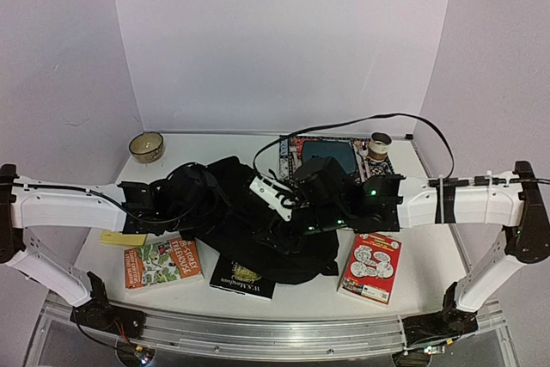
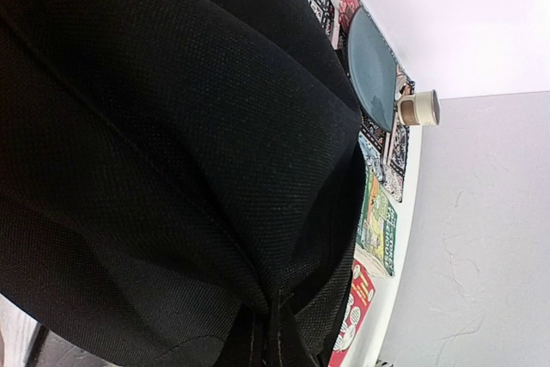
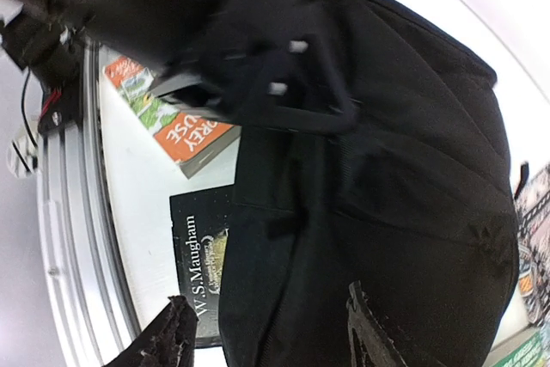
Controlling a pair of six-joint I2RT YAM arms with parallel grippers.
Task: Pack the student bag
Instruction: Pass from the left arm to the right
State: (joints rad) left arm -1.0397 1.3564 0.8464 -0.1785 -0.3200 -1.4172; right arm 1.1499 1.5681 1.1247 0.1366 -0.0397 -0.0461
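Left claw (image 1: 191, 191) is pinched closed on a gathered fold of the student bag (image 1: 236, 217), at the bag's 9 o'clock in the top view. Right claw (image 3: 266, 320) stands parted above the bag's near edge, gripping nothing, with a black Maugham book (image 3: 196, 255) under one finger. The bag slumps mid-worktop (image 1: 301, 298). A red book (image 1: 371, 266) lies at its 4 o'clock.

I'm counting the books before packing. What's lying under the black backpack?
A black book pokes out from under the near edge of the backpack, its far part covered. Whether anything else lies beneath, the fabric hides.
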